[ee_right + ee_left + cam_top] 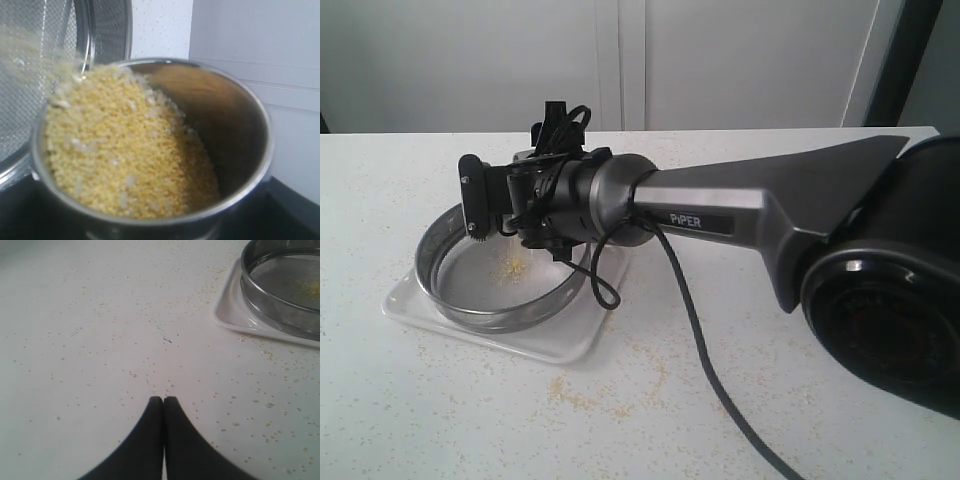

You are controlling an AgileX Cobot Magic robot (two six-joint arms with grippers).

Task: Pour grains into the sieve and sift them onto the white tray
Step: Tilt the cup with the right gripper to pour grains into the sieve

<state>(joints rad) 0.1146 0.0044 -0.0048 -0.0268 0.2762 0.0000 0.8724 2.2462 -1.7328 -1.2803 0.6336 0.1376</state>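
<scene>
The sieve [460,300] is a wide steel ring with a mesh bottom, standing on the white tray [550,345]. My right gripper [495,200] reaches across over it, shut on a small steel cup [235,115]. The cup is tipped towards the sieve's mesh [30,100] and is full of golden-yellow grains [120,150] with paler bits. A blurred stream of grains [30,50] leaves its lip. A small patch of grains [510,268] lies on the mesh. My left gripper [163,399] is shut and empty above the bare table, with the tray [235,315] and sieve [280,305] off to one side.
Loose spilled grains [580,395] dot the white table in front of the tray and around the left gripper's spot [225,415]. The right arm's black cable [690,320] trails across the table. A pale wall stands behind the table's far edge.
</scene>
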